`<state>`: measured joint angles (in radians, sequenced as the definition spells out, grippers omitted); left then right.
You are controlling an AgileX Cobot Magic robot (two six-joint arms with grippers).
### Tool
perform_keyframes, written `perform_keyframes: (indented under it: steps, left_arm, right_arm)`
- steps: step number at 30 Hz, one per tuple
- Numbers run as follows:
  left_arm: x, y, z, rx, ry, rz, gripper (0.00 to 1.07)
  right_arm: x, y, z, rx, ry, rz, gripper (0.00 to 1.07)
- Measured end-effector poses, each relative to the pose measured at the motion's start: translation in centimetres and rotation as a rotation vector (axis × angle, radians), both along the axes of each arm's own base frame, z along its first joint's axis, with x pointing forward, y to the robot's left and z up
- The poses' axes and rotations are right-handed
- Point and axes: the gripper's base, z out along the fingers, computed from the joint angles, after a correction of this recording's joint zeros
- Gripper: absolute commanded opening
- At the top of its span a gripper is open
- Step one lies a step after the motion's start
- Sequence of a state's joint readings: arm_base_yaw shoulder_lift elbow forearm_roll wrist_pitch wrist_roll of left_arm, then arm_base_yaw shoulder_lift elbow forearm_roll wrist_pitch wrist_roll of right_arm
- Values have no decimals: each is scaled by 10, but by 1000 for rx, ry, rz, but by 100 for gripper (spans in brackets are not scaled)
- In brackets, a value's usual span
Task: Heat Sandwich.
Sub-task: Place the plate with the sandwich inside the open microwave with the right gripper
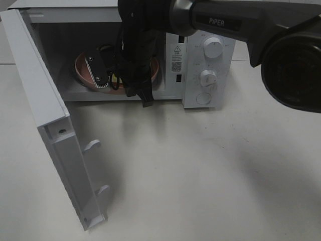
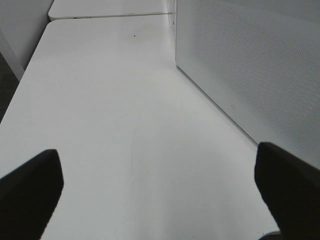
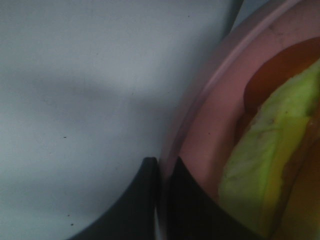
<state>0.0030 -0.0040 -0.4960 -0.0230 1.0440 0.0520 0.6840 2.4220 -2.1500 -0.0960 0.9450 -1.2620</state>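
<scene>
High view, microwave: one, white, standing on the pale bench
Door: one, swung wide open toward the camera, with two latch hooks on its inner edge
Controls: two round knobs one above the other, and one round button below them; the marks around the knobs are too small to read
Writing: "PiPER" in white on the right arm; a label on the front frame shows a warning triangle and a square code, with print too fine to read
Pink plate: one, inside the cavity, largely covered by the dark tip of the right arm, which reaches in from above
Left wrist view, left end effector: wide apart and holding nothing; two dark fingertips show at opposite edges over bare bench
Beside it: one white perforated wall of the microwave; a seam marks a second bench top beyond
Writing here: none legible
Right wrist view, right end effector: narrow, its two dark fingers pinched together on the rim of the pink plate
Sandwich: one, lying on the pink plate inside the microwave, close to the gripped rim; green lettuce and a reddish-brown layer show, the rest blurred
</scene>
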Motion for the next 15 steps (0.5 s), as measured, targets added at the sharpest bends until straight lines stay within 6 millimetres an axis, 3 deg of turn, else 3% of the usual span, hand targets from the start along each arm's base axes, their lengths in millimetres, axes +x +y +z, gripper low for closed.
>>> perform_keyframes:
  steps: [9, 13, 15]
  left_arm:
    - [0, 0, 0, 0, 0, 0, 99]
    - [0, 0, 0, 0, 0, 0, 99]
    - [0, 0, 0, 0, 0, 0, 99]
  right_arm:
    - [6, -3, 3, -3, -40, -2, 3]
    - [8, -4, 4, -7, -48, -3, 8]
    - [8, -4, 4, -5, -51, -3, 16]
